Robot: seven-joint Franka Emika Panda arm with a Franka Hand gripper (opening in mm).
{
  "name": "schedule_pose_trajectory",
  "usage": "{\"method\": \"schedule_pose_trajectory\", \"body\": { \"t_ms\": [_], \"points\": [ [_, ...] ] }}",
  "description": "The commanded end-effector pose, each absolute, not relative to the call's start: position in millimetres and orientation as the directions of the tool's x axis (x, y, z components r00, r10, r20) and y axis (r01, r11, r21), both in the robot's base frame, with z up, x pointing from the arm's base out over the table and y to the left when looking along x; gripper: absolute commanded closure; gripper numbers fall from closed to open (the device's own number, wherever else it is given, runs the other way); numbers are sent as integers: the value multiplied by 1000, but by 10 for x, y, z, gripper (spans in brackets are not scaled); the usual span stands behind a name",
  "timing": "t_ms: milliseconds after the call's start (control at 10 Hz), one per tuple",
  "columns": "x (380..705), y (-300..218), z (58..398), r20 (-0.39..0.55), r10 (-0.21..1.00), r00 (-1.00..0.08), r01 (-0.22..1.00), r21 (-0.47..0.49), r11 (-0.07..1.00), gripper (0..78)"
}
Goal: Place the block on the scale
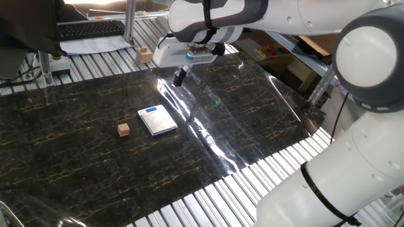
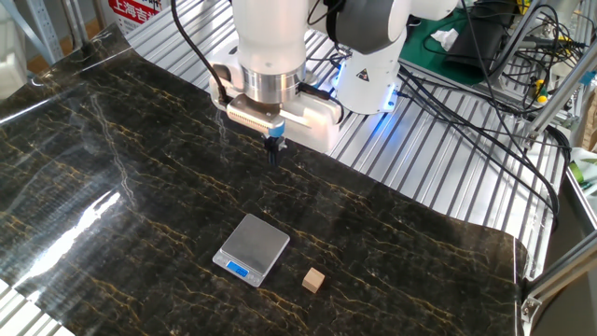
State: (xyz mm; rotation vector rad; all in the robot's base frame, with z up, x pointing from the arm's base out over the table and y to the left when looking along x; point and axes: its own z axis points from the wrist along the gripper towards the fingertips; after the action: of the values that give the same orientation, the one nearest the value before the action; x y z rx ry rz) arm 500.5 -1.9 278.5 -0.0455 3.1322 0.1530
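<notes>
The block (image 1: 124, 129) is seen lying on the dark marbled counter (image 1: 265, 120), just beside the scale (image 1: 157, 120) but apart from it, on the side of the scale's blue display strip in the other fixed view, where the block (image 2: 314, 279) rests near the counter's front edge and the scale (image 2: 252, 248) sits flat with its silver plate bare. Nothing is carried on the plate, so the task is judged to be at its start: the block is not yet grasped. The gripper (image 1: 179, 76) is held above the counter, well apart from both things, at the far side of the scale from the block; in the other fixed view the gripper (image 2: 272, 150) hangs pointing straight down beneath the white wrist. The jaws appear drawn together with no gap visible between them and nothing held, though they are small in both views and this is judged rather than plainly seen. Because the block is so small and sits close to the scale, an approach from above is likely called for, with the jaws opened before descent, so that the scale is not nudged. A paler, larger wooden block (image 1: 143, 55) is left on the ribbed metal surface beyond the counter and is no part of the task.
</notes>
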Motion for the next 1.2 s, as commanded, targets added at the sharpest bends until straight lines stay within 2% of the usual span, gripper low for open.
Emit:
{"method": "schedule_pose_trajectory", "body": {
  "t_ms": [100, 400, 800, 1200],
  "points": [
    [5078, -129, 2732, -20, -2, -1000, -3, 46, 999, 776],
    [5164, -305, 2628, -19, 38, -999, 37, 53, 998, 776],
    [5190, -351, 2608, -24, 154, -988, 153, 46, 987, 776],
    [5197, -358, 2609, -25, 191, -981, 190, 26, 981, 776]
  ]
}}
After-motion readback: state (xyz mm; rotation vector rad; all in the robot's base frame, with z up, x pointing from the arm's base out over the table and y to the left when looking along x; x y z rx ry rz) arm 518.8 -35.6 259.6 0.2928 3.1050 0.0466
